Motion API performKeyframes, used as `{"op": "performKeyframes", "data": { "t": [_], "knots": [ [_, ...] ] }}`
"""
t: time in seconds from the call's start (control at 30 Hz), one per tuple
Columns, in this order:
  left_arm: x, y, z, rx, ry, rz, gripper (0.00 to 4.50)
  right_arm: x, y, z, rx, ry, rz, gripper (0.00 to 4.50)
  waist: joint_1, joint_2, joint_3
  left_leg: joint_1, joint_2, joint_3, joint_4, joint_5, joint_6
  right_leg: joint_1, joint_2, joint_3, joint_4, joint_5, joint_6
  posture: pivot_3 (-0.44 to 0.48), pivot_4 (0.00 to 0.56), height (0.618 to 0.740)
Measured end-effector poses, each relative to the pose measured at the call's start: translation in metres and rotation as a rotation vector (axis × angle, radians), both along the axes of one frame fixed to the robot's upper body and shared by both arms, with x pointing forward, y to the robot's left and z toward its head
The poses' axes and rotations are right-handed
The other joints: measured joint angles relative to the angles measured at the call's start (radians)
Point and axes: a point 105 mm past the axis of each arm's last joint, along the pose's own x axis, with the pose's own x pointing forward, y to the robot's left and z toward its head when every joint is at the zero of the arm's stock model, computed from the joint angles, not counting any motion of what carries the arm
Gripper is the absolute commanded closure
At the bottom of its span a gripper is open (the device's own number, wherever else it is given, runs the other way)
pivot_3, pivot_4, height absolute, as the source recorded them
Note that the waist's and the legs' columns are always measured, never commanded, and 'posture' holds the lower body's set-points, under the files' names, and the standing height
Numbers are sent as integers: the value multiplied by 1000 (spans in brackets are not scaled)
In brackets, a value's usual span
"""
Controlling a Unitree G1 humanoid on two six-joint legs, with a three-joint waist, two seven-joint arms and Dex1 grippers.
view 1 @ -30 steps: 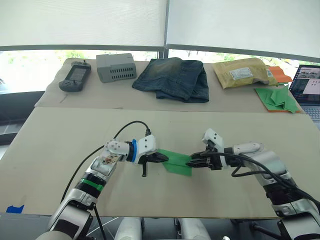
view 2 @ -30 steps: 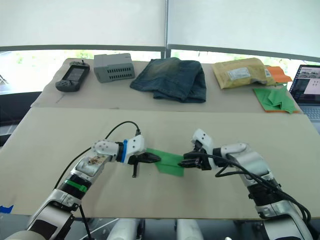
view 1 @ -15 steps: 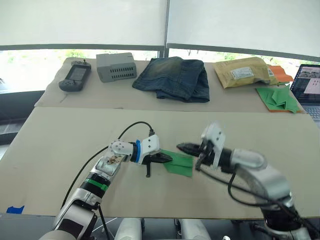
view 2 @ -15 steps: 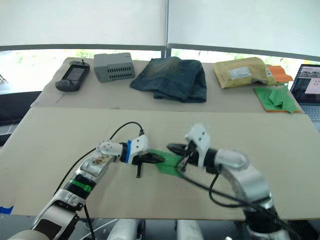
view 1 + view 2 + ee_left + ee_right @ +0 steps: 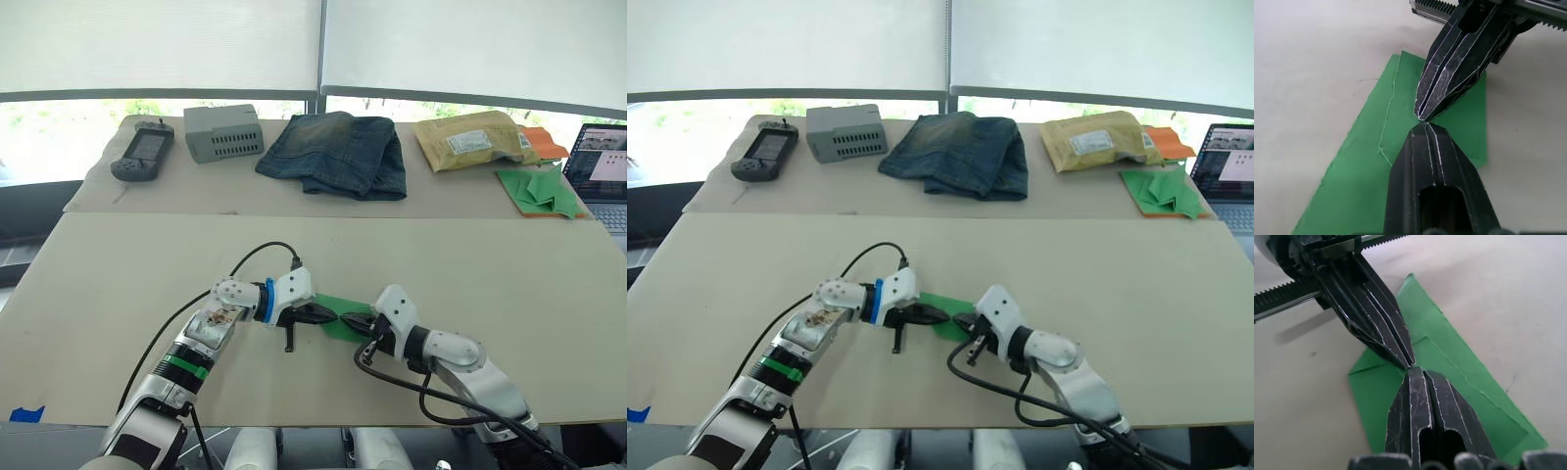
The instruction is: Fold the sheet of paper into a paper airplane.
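The sheet of paper [image 5: 342,304] is bright green. It lies flat on the tan table, folded into a narrow layered band with crease lines [image 5: 1371,161]. My left gripper [image 5: 330,315] reaches in from the left, shut, with its tip resting on the paper's middle [image 5: 1422,126]. My right gripper [image 5: 346,319] comes from the right, also shut, and its tip [image 5: 1410,368] meets the left one point to point on the paper. Neither holds the paper between its fingers.
The back table holds a handheld game console [image 5: 142,152], a grey box [image 5: 223,130], folded jeans [image 5: 338,152], a yellow padded envelope [image 5: 470,142], a heap of green papers with an orange sheet [image 5: 537,188] and a laptop [image 5: 602,166]. A black cable [image 5: 260,253] loops above my left wrist.
My right gripper left the paper's right edge, lifted, then came down closer to me with its tip on the paper, against the left tip. The left gripper edged slightly right.
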Motion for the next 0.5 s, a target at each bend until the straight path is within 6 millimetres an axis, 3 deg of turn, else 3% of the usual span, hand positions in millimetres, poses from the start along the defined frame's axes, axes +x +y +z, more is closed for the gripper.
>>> {"op": "performKeyframes", "data": {
  "t": [0.33,0.5],
  "knots": [
    [0,0,0,-4,5,3,4500,-10,-45,-10,-6,-40,-78,4483,3,0,-1,2,0,0,0,0,0,2,0,0,0,0,0,0,150,728],
    [1,0,0,-5,5,5,4500,-8,-52,-8,9,-88,-91,4483,2,1,-1,1,0,0,0,0,0,2,0,0,0,0,0,0,150,728]
  ]
}}
